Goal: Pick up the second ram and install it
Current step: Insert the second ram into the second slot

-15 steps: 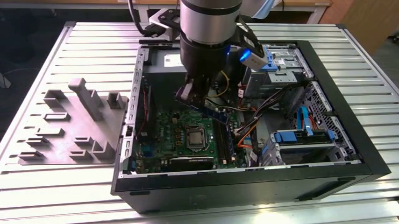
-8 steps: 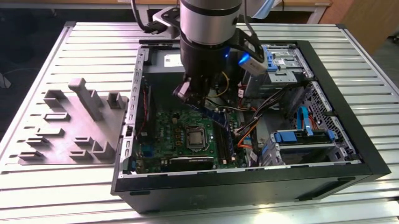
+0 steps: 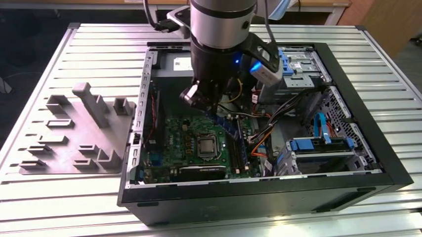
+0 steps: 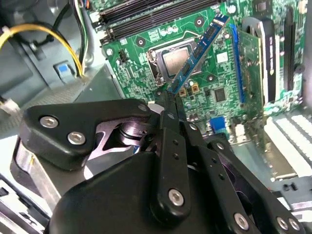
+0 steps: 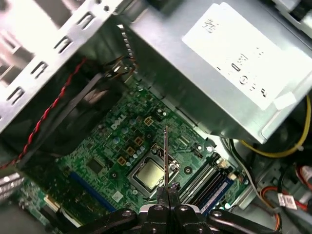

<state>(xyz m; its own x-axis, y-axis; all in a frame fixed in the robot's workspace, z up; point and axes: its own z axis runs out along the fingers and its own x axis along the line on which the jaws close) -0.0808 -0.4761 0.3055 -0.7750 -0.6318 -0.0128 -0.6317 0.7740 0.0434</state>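
The memory stick (image 4: pixel 200 51) was off the board, pinched at one end by the claw (image 4: pixel 171 100), whose two black fingers were clamped together on it. The rest of the blue-green strip with its dark chips stuck out beyond the fingertips. In the first wrist view the stick (image 5: pixel 166 156) showed edge-on as a thin line rising from the claw (image 5: pixel 168 194).

The stick hung in the air above the green main board (image 4: pixel 141 58), over the square processor socket (image 4: pixel 168 61), and touched neither. The long black memory slots (image 4: pixel 146 12) lay a little way beyond the socket, near the board's edge. In the first wrist view these slots (image 5: pixel 209 183) sat just beside the socket (image 5: pixel 147 174). The grey power supply box (image 5: pixel 195 63) with its white label stood past the board.

In the exterior view the arm (image 3: pixel 221 29) reached down into the open computer case (image 3: pixel 264 197), which lay on its side on a slatted metal table (image 3: pixel 66 197). A grey fixture block (image 3: pixel 72 133) rested on the table at the exterior view's left, just beside the case.
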